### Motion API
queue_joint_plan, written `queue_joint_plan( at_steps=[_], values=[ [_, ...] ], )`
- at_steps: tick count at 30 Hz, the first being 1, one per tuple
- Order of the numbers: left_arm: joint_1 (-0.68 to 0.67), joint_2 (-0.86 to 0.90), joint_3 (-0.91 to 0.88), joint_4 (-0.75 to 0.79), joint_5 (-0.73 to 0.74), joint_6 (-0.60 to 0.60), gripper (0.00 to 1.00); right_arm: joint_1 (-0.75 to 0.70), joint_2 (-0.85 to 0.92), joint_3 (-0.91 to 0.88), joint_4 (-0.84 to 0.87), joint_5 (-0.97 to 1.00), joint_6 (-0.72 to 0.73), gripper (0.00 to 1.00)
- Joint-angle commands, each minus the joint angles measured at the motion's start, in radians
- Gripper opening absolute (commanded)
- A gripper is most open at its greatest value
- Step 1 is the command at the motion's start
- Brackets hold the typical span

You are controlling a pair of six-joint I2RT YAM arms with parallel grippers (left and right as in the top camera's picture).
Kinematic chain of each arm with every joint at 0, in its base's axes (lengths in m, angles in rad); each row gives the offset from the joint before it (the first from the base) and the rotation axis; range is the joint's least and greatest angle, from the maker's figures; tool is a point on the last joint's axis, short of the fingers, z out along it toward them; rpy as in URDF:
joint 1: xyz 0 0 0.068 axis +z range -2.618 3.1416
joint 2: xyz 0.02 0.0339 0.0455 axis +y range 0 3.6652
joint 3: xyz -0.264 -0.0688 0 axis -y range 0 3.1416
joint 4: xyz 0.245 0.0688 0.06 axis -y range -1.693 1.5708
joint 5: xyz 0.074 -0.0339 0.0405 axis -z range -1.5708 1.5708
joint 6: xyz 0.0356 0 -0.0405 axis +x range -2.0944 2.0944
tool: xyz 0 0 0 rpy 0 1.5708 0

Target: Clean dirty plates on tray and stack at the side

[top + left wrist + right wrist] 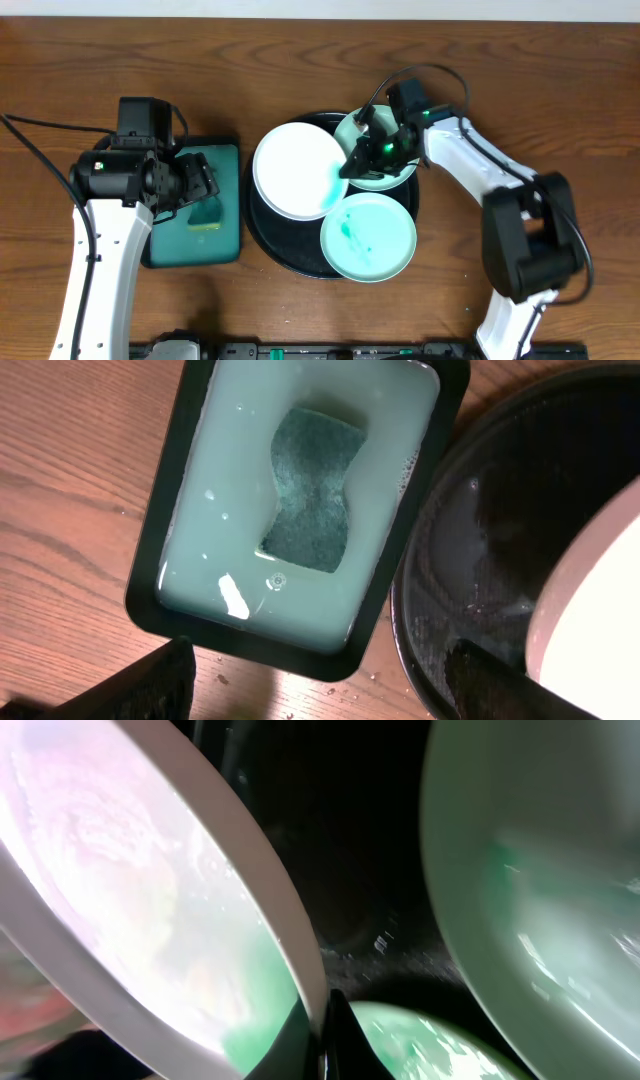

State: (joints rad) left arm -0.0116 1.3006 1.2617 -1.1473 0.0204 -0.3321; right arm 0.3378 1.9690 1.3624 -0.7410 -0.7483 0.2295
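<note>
Two plates lie on the round black tray (262,235), and a third is held up above it. The white plate (295,170) is at the left, with a teal smear near its right edge. One mint plate (368,237) with teal smears sits at the front, and another mint plate (397,181) at the back is partly under my right arm. My right gripper (352,165) is shut on the white plate's right rim. In the right wrist view its fingertips (322,1020) pinch that rim (290,960). My left gripper (200,185) hangs open over the sponge (312,490), holding nothing.
The sponge lies in milky water in a rectangular dark green tray (225,250), left of the black tray. The two trays nearly touch. Bare wooden table surrounds them. My right arm's base (433,351) stands at the right.
</note>
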Motion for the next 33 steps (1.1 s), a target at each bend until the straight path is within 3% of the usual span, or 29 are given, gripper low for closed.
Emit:
queue_joint_plan(
  at_steps=[1, 8, 16, 22, 26, 29, 33],
  values=[
    [-0.003, -0.001, -0.001, -0.004, -0.001, 0.010, 0.81, 0.025, -0.099, 0.029, -0.056, 0.249, -0.060, 0.01],
    [-0.003, -0.001, -0.001, -0.005, 0.000, 0.010, 0.81, 0.038, -0.166, 0.072, -0.330, 0.513, 0.017, 0.01],
    [-0.003, -0.001, -0.001, -0.005, 0.002, 0.010, 0.81, 0.034, -0.166, 0.082, -0.681, 0.515, 0.023, 0.01],
    [-0.003, -0.001, -0.001, -0.005, 0.022, 0.010, 0.81, 0.036, -0.166, 0.082, -0.819, 0.502, -0.030, 0.01],
    [-0.003, -0.001, -0.001, -0.004, 0.022, 0.010, 0.81, 0.036, -0.166, 0.082, -0.824, 0.373, -0.153, 0.02],
    [-0.003, -0.001, -0.001, -0.004, 0.021, 0.010, 0.81, 0.036, -0.166, 0.082, -0.753, 0.114, -0.275, 0.02],
    [-0.003, -0.001, -0.001, -0.004, 0.022, 0.010, 0.81, 0.036, -0.166, 0.082, -0.621, -0.058, -0.288, 0.02]
  ],
)
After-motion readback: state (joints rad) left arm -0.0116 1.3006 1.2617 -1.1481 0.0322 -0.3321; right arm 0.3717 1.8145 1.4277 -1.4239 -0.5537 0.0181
